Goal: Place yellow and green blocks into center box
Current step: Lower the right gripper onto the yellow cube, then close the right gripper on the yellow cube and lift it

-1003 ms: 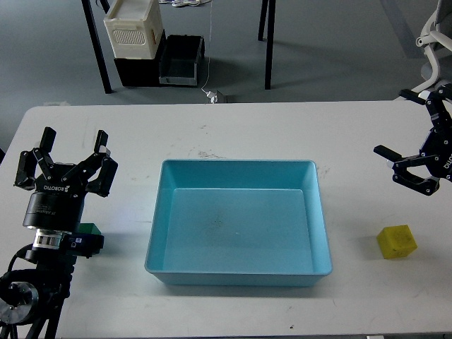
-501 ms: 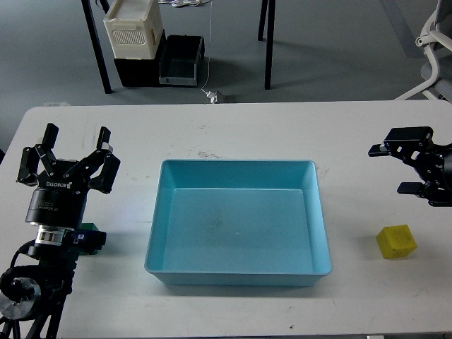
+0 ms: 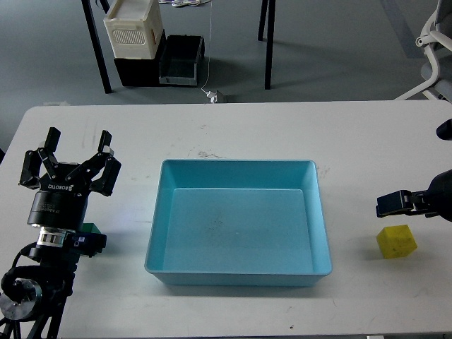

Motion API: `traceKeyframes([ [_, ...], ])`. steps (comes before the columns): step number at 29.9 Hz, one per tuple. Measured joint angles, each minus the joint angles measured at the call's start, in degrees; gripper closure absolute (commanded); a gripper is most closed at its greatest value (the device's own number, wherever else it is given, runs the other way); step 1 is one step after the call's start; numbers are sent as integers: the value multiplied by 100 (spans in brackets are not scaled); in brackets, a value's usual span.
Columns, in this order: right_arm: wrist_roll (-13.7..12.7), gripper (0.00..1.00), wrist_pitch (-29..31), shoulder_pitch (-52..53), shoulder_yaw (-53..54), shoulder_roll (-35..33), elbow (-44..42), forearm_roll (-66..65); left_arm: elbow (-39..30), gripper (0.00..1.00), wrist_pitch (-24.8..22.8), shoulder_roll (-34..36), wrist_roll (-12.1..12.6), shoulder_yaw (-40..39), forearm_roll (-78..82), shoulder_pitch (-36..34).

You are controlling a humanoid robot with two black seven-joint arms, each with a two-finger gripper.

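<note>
A light blue box [image 3: 239,221] sits in the middle of the white table [image 3: 233,127], holding neither block, so the task is at its start. The yellow block [image 3: 396,241] rests on the table near the right edge, well apart from the box. The green block [image 3: 90,229] lies near the left edge and shows only as a small sliver, because the left arm's wrist covers most of it.

The left end effector [image 3: 68,157] points up toward the far edge of the table, its fingers spread wide and released, gripping nothing. It sits beyond the green block rather than over it, so it would need to tip down and reorient before any pick.

The right end effector [image 3: 397,204] comes in from the right edge, low and just beyond the yellow block. Two dark finger-like parts show, one pointing toward the box and the other's tip farther back at the right edge; the rest is cut off by the view's edge, so I cannot tell whether it is spread or clenched. It does not appear to touch the block. Its place close beside the yellow block suggests that this block is the first target, with the short carry to the box lying to its left.
</note>
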Motion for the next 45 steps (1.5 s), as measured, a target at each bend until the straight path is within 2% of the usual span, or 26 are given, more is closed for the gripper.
traceKeyframes([
  [9, -3, 0, 0, -337, -150, 156, -535, -261, 62, 0, 0, 0, -1, 24, 0, -1],
  [17, -12, 0, -3, -748, -142, 298, -742, -371, 64, 0, 0, 0, -1, 25, 0, -9],
  [29, 24, 0, -69, -814, -54, 480, -975, -312, 104, 0, 0, 0, -1, 37, 0, -27],
  [45, 25, 2, -280, -1440, 181, 1295, -1596, -285, 195, 0, 0, 0, -1, 52, 0, -24],
])
